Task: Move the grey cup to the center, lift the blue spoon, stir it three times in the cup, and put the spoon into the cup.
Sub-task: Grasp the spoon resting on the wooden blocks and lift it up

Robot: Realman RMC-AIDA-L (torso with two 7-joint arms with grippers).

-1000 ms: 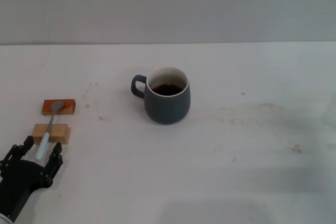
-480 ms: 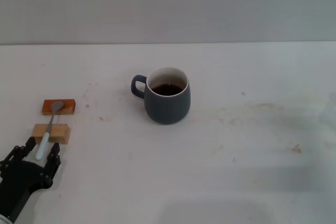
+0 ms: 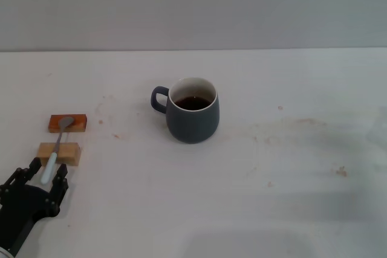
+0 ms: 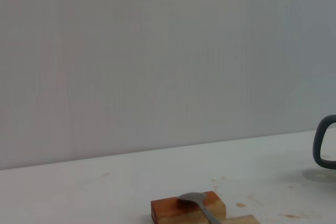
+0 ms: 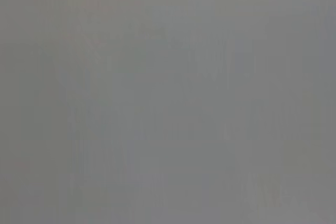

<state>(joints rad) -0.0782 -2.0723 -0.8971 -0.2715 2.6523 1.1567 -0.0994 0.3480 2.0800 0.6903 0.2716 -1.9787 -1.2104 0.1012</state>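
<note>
- While the right arm is absent from the head view and its wrist camera shows only a blank grey field, the work here falls to the left arm; whether the right gripper is open or closed cannot be told.
- Surface (image 3: 290, 209): a pale top with faint brown stains, carrying every object listed below.
- Grey cup (image 3: 193, 116): upright near the middle of the surface, slightly toward the far edge, handle turned toward the left edge, dark liquid inside. It appears already centred, so that step is judged done.
- Left gripper (image 3: 43, 174): at the near left corner, fingers spread apart and holding nothing, one finger on either side of the spoon's handle tip.
- Tan block (image 3: 59, 153): close to the left edge, supporting the spoon's handle.
- Orange block (image 3: 68, 123): just beyond the tan block toward the far edge, supporting the spoon's bowl; also visible in the left wrist view (image 4: 184, 209).
- Blue spoon (image 3: 54, 154): bridges both blocks, well apart from the cup.
- Governing relation: the spoon's long axis runs from the near edge toward the far edge, its pale handle end pointing straight into the open left gripper. Closing on that raised handle is judged the coming move.
</note>
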